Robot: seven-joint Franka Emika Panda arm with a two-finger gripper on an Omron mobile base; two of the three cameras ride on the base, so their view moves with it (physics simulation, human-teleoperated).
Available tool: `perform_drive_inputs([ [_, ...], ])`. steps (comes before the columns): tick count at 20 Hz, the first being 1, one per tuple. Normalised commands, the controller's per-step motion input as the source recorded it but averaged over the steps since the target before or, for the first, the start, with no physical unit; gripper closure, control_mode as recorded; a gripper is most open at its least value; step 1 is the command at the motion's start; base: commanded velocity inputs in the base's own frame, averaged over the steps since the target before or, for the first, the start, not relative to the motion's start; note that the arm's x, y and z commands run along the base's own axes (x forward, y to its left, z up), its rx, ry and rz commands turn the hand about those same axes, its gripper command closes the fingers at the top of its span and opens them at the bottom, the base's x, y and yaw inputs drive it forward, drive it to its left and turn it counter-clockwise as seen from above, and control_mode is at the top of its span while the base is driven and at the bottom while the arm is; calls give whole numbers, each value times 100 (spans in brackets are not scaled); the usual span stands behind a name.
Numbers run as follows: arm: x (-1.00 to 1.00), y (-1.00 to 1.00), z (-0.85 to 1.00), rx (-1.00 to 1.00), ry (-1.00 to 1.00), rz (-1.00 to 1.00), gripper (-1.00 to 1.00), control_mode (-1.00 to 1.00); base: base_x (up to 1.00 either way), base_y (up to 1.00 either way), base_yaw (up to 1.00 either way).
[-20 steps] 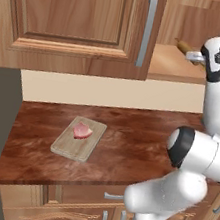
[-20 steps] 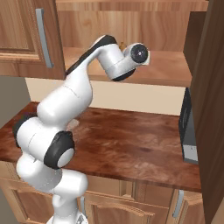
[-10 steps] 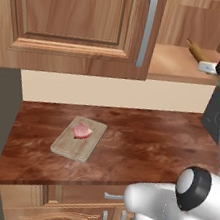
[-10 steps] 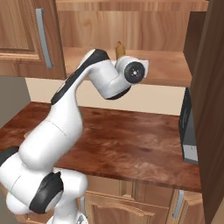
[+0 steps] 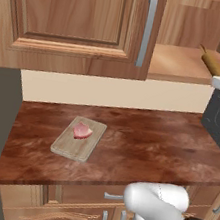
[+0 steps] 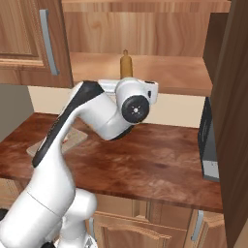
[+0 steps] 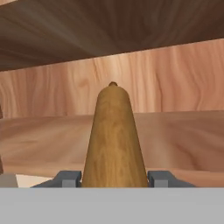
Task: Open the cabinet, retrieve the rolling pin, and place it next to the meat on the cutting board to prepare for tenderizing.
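The rolling pin point(image 7: 113, 140) is held up off the wooden shelf point(image 6: 169, 72) of the open cabinet point(image 5: 190, 64), pointing away toward the back wall, its near end between the two fingers point(image 7: 69, 178). They stand partly open, one at each side of the pin, and press on it. Below on the dark tabletop point(image 5: 151, 149), the meat point(image 5: 82, 131) rests on the cutting board point(image 5: 73, 146), well apart from the shelf.
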Motion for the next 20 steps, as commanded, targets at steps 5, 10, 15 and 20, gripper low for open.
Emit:
perform_drive_inputs([
  [5, -100, 29, -9, 0, -2, 0, 100, -100, 0, 0, 0],
  [10, -98, 49, -24, 0, 0, 4, 100, -100, 0, 0, 0],
  [15, -96, 65, -36, -2, 0, 12, 100, -100, 0, 0, 0],
  [20, -77, 82, -49, -6, 0, 18, 100, -100, 0, 0, 0],
])
